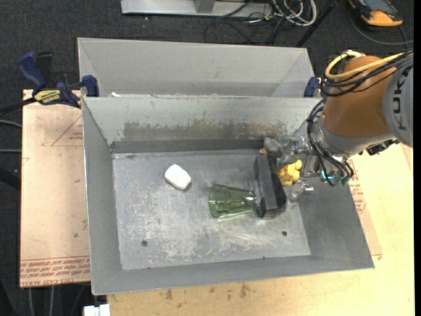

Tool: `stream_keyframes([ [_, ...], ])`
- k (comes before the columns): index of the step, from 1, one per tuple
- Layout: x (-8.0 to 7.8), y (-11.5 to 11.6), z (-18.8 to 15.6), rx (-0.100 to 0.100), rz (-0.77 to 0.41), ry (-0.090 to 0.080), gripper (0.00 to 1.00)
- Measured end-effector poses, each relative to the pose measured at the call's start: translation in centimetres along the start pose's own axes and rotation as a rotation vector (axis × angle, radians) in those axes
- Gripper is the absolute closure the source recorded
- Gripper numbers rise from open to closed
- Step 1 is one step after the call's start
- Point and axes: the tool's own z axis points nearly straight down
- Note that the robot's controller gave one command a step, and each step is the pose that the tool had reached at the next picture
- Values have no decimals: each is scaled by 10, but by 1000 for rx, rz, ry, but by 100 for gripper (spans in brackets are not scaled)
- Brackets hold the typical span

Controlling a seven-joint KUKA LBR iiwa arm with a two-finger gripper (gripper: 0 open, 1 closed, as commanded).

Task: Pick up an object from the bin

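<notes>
"What does the arm (pixel 388 120) at the right of the frame look like?"

"A rounded orange cover (pixel 358 104) wraps the wrist. Beside it, at the right edge, a grey link (pixel 404 97) carries large dark letters."

"Any cables?"

"Yellow and black cables (pixel 342 63) loop over the top of the cover, and thin green wires (pixel 331 174) hang beneath it."

"And its end?"

"Silvery metal brackets, then the silvery gripper (pixel 270 204)."

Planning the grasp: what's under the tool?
A long black object lies partly under the tool, beside a tipped green glass. Something yellow shows by the tool; whatever else lies beneath is covered.
</notes>
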Motion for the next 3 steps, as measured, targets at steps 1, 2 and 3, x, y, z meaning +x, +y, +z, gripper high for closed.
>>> stream_keyframes([
  [1, -2, 0, -4, 1, -2, -7, 0],
  [2, 14, 60, 53, 2, -32, -15, 0],
  [3, 22, 90, 76, 1, -121, -9, 0],
])
